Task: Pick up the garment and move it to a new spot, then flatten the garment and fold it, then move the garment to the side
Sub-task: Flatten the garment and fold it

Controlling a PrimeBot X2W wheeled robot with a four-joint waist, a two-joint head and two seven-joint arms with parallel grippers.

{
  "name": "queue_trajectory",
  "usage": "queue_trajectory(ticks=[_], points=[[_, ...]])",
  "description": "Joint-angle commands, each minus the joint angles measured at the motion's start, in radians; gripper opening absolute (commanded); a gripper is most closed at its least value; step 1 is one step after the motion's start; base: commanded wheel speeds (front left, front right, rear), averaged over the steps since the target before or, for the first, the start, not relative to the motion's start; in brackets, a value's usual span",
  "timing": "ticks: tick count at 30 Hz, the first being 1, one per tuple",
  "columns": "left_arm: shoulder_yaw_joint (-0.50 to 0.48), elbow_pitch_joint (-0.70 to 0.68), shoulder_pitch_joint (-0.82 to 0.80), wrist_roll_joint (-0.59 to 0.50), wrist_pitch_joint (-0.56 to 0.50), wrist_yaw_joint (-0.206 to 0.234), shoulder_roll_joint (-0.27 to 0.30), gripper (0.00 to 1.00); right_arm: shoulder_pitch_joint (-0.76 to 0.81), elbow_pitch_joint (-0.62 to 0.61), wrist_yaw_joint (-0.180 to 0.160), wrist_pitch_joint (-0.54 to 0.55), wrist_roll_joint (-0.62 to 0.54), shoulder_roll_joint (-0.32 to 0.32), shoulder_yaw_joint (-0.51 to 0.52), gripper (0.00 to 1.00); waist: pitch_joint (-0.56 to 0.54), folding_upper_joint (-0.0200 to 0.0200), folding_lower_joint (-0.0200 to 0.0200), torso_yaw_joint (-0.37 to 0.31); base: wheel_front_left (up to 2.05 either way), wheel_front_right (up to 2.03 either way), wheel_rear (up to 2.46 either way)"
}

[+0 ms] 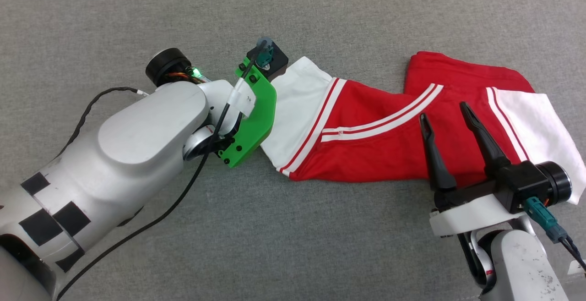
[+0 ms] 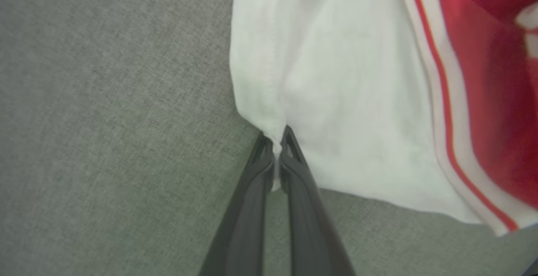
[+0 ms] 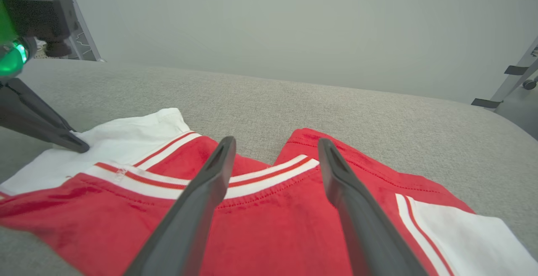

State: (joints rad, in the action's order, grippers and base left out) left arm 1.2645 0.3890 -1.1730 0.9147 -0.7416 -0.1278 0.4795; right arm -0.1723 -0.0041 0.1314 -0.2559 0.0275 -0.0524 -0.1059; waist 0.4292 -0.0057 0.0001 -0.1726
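Observation:
The garment [image 1: 366, 154], a red T-shirt with white sleeves and red-and-white striped trim, lies crumpled and stretched sideways on the grey surface. My left gripper [image 2: 275, 136] is shut on the edge of the garment's white sleeve [image 2: 336, 78], with a pinch of cloth between its fingertips. In the head view its green wrist mount [image 1: 252, 122] covers the fingers at the shirt's left end. The right wrist view shows the left gripper's tip [image 3: 82, 146] resting on that sleeve. My right gripper [image 1: 444, 112] hovers open over the garment's red right part [image 3: 273, 217], holding nothing.
A grey fabric surface [image 1: 293, 17] spreads around the shirt on all sides. A black cable [image 1: 137, 227] trails along my left arm. Beyond the surface stand a pale wall [image 3: 294, 24] and a metal frame [image 3: 517, 74] at the right.

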Motion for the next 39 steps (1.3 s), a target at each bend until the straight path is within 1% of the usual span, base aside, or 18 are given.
queue_trajectory(ticks=[1, 4, 9, 11, 17, 21, 24, 28, 29, 30, 32, 35, 37, 38, 39], points=[[0.016, 0.017, 0.028, 0.019, 0.033, -0.003, 0.012, 0.0, -0.008, 0.002, -0.001, -0.006, -0.009, 0.001, 0.007, 1.0, -0.032, 0.0057, -0.0001, 0.027, 0.0, 0.0, 0.0], [0.016, 0.037, 0.017, 0.054, 0.099, -0.003, 0.038, 0.0, 0.008, 0.003, -0.001, -0.006, -0.015, 0.001, 0.024, 1.0, -0.065, 0.0057, -0.0001, 0.053, 0.0, 0.0, 0.0], [0.015, 0.073, 0.035, 0.122, 0.177, -0.003, 0.107, 0.0, 0.04, 0.004, -0.001, -0.006, -0.022, 0.002, 0.048, 1.0, -0.115, 0.0057, -0.0001, 0.097, 0.0, 0.0, 0.0], [0.016, 0.081, 0.055, 0.132, 0.187, -0.003, 0.132, 0.0, 0.051, 0.003, -0.001, -0.006, -0.025, 0.002, 0.051, 1.0, -0.128, 0.0057, -0.0001, 0.108, 0.0, 0.0, 0.0], [0.016, 0.124, 0.137, 0.17, 0.23, -0.003, 0.23, 0.0, 0.074, 0.006, -0.001, -0.006, -0.03, 0.0, 0.05, 1.0, -0.159, 0.0057, -0.0001, 0.127, 0.0, 0.0, 0.0], [0.016, 0.155, 0.197, 0.183, 0.252, -0.003, 0.277, 0.0, 0.097, 0.007, -0.001, -0.006, -0.035, -0.003, 0.064, 1.0, -0.174, 0.0057, -0.0001, 0.131, 0.0, 0.0, 0.0], [0.016, 0.178, 0.245, 0.203, 0.27, -0.003, 0.291, 0.0, 0.11, 0.011, -0.001, -0.006, -0.034, -0.006, 0.075, 1.0, -0.185, 0.0057, -0.0001, 0.133, 0.0, 0.0, 0.0], [0.014, 0.211, 0.308, 0.234, 0.32, -0.003, 0.28, 0.0, 0.124, 0.019, -0.001, -0.006, -0.032, -0.01, 0.082, 1.0, -0.207, 0.0057, -0.0001, 0.136, 0.0, 0.0, 0.0], [0.008, 0.222, 0.321, 0.237, 0.349, -0.001, 0.272, 0.04, 0.126, 0.022, -0.001, -0.006, -0.03, -0.012, 0.083, 1.0, -0.215, 0.0057, -0.0001, 0.137, 0.0, 0.0, 0.0], [0.001, 0.229, 0.331, 0.239, 0.377, 0.003, 0.265, 1.0, 0.127, 0.025, -0.001, -0.006, -0.029, -0.013, 0.085, 1.0, -0.221, 0.0057, -0.0001, 0.138, 0.0, 0.0, 0.0], [-0.015, 0.242, 0.351, 0.24, 0.445, 0.013, 0.249, 1.0, 0.127, 0.025, -0.001, -0.006, -0.026, -0.019, 0.089, 1.0, -0.237, 0.0057, -0.0001, 0.14, 0.0, 0.0, 0.0], [-0.048, 0.243, 0.374, 0.222, 0.595, 0.046, 0.234, 1.0, 0.123, 0.023, -0.001, -0.006, -0.018, -0.04, 0.108, 1.0, -0.267, 0.0057, -0.0001, 0.145, 0.0, 0.0, 0.0], [-0.071, 0.237, 0.389, 0.204, 0.698, 0.085, 0.228, 1.0, 0.115, 0.019, -0.001, -0.006, -0.012, -0.062, 0.129, 1.0, -0.286, 0.0057, -0.0001, 0.153, 0.0, 0.0, 0.0], [-0.094, 0.221, 0.406, 0.182, 0.805, 0.133, 0.228, 1.0, 0.102, 0.014, -0.001, -0.006, 0.0, -0.087, 0.151, 1.0, -0.303, 0.0057, -0.0001, 0.161, 0.0, 0.0, 0.0], [-0.101, 0.212, 0.415, 0.172, 0.846, 0.156, 0.228, 1.0, 0.094, 0.012, -0.001, -0.006, 0.006, -0.1, 0.16, 1.0, -0.309, 0.0057, -0.0001, 0.165, 0.0, 0.0, 0.0]])
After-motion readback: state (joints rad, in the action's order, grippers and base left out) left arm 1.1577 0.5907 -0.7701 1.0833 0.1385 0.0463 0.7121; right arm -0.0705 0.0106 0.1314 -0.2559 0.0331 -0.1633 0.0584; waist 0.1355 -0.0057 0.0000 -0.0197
